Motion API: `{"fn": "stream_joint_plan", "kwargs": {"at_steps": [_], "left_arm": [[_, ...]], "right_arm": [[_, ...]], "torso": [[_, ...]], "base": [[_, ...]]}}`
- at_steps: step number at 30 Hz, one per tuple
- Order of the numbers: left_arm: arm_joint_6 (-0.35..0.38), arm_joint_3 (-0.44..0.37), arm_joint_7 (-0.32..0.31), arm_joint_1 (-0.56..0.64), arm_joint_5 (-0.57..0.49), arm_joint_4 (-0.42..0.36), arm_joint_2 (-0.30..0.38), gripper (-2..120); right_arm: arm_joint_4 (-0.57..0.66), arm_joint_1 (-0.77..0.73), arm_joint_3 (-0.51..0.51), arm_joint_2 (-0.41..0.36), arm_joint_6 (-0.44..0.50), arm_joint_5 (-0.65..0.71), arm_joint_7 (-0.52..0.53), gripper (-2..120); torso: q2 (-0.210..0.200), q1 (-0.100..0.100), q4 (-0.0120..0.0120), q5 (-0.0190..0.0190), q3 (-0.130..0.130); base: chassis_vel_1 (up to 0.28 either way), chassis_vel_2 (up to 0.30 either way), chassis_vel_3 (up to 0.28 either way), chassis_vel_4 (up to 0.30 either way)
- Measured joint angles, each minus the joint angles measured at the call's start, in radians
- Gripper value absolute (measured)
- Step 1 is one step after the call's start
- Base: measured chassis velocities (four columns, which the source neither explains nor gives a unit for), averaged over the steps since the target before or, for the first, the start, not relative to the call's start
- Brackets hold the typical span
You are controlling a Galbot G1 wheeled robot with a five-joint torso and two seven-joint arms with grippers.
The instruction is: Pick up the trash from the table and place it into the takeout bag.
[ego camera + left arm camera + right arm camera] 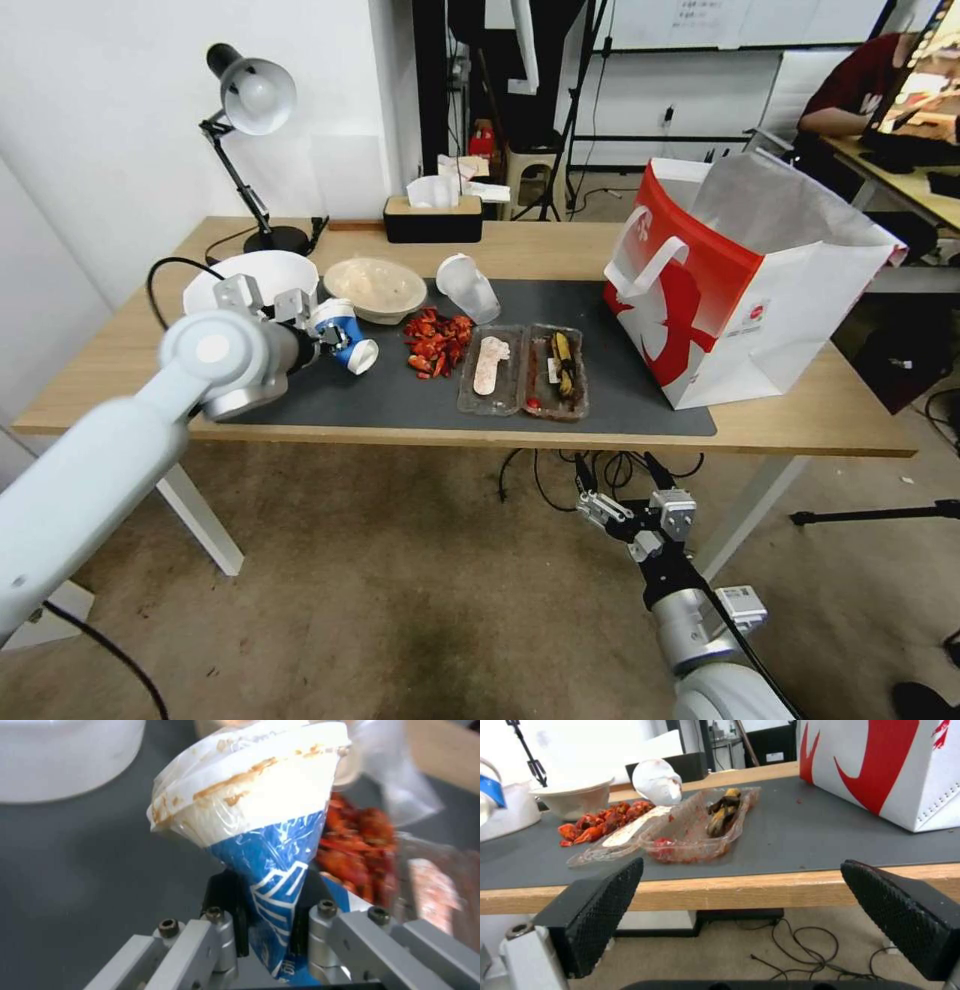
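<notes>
My left gripper (pixel 330 335) is shut on the blue-and-white paper cup (pixel 352 345), held tilted just over the left part of the dark mat (pixel 640 400). In the left wrist view the flattened, sauce-stained cup (pixel 260 832) is pinched at its blue base by that gripper (pixel 267 907). More trash lies on the mat: a beige bowl (pixel 375 288), a tipped clear plastic cup (pixel 470 288), red shells (pixel 437 345) and a clear two-part tray (pixel 522 370). The takeout bag (pixel 740 290) stands open at the right. My right gripper (pixel 640 515) hangs open below the table's front edge (pixel 800 440).
A white bowl (pixel 250 275) sits behind the held cup. A desk lamp (pixel 250 100) and a black tissue box (pixel 433 215) stand at the back. Cables hang under the table. In the right wrist view the tray (pixel 690 828) and the bag (pixel 880 768) lie beyond the open right gripper (pixel 752 900).
</notes>
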Motion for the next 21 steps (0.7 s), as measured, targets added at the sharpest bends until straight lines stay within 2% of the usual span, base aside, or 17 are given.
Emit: {"fn": "stream_joint_plan", "kwargs": {"at_steps": [1,4,5,7,8,9,10,12,13,15,16,17,18,19,20,21], "left_arm": [[0.000,0.000,0.000,0.000,0.000,0.000,0.000,13],[-0.019,-0.028,0.052,0.021,0.086,-0.095,0.028,11],[-0.019,-0.028,0.052,0.021,0.086,-0.095,0.028,11],[-0.029,-0.028,0.086,0.015,0.134,-0.113,0.034,11],[-0.040,-0.027,0.125,0.005,0.186,-0.121,0.039,11],[-0.040,-0.027,0.125,0.005,0.186,-0.121,0.039,11],[-0.059,-0.022,0.185,-0.010,0.257,-0.122,0.044,11],[-0.124,0.008,0.364,-0.058,0.437,-0.103,0.048,11],[-0.124,0.008,0.364,-0.058,0.437,-0.103,0.048,11],[-0.191,0.053,0.522,-0.147,0.553,-0.073,0.038,11],[-0.191,0.053,0.522,-0.147,0.553,-0.073,0.038,11],[-0.227,0.094,0.601,-0.197,0.596,-0.057,0.032,11],[-0.245,0.116,0.647,-0.225,0.615,-0.047,0.029,11],[-0.287,0.199,0.791,-0.333,0.665,-0.012,0.007,11],[-0.287,0.199,0.791,-0.333,0.665,-0.012,0.007,11],[-0.309,0.267,0.852,-0.425,0.687,0.018,-0.022,11]], "right_arm": [[0.000,0.000,0.000,0.000,0.000,0.000,0.000,100],[0.000,0.000,0.000,0.000,0.000,0.000,0.000,100],[0.000,0.000,0.000,0.000,0.000,0.000,0.000,100],[0.000,0.000,0.000,0.000,0.000,0.000,0.000,100],[0.000,0.000,0.000,0.000,0.000,0.000,0.000,100],[0.000,0.000,0.000,0.000,0.000,0.000,0.000,100],[0.000,0.000,0.000,0.000,0.000,0.000,0.000,100],[0.000,0.000,0.000,0.000,0.000,0.000,0.000,100],[0.000,0.000,0.000,0.000,0.000,0.000,0.000,100],[0.000,0.000,0.000,0.000,0.000,0.000,0.000,100],[0.000,0.000,0.000,0.000,0.000,0.000,0.000,100],[0.000,0.000,0.000,0.000,0.000,0.000,0.000,100],[0.000,0.000,0.000,0.000,0.000,0.000,0.000,100],[0.000,0.000,0.000,0.000,0.000,0.000,0.000,100],[0.000,0.000,0.000,0.000,0.000,0.000,0.000,100],[0.000,0.000,0.000,0.000,0.000,0.000,0.000,100]], "torso": [[0.000,0.000,0.0000,0.0000,0.000],[0.000,0.000,-0.0002,0.0002,0.000],[0.000,0.000,-0.0002,0.0002,0.000],[0.000,0.000,-0.0002,0.0003,0.000],[0.000,0.000,-0.0003,0.0002,0.000],[0.000,0.000,-0.0003,0.0002,0.000],[0.000,0.000,-0.0003,0.0003,0.000],[0.000,0.000,-0.0001,-0.0002,0.000],[0.000,0.000,-0.0001,-0.0002,0.000],[0.000,0.000,-0.0004,0.0006,0.000],[0.000,0.000,-0.0004,0.0006,0.000],[0.000,0.000,-0.0005,0.0002,0.000],[0.000,0.000,-0.0005,0.0000,0.000],[0.000,0.000,-0.0001,0.0003,0.000],[0.000,0.000,-0.0001,0.0003,0.000],[0.000,0.000,-0.0003,0.0001,0.000]], "base": [[0.000,0.000,0.000,0.000],[0.000,0.000,0.000,0.000],[0.000,0.000,0.000,0.000],[0.000,0.000,0.000,0.000],[0.000,0.000,0.000,0.000],[0.000,0.000,0.000,0.000],[0.000,0.000,0.000,0.000],[0.000,0.000,0.000,0.000],[0.000,0.000,0.000,0.000],[0.000,0.000,0.000,0.000],[0.000,0.000,0.000,0.000],[0.000,0.000,0.000,0.000],[0.000,0.000,0.000,0.000],[0.000,0.000,0.000,0.000],[0.000,0.000,0.000,0.000],[0.000,0.000,0.000,0.000]]}}
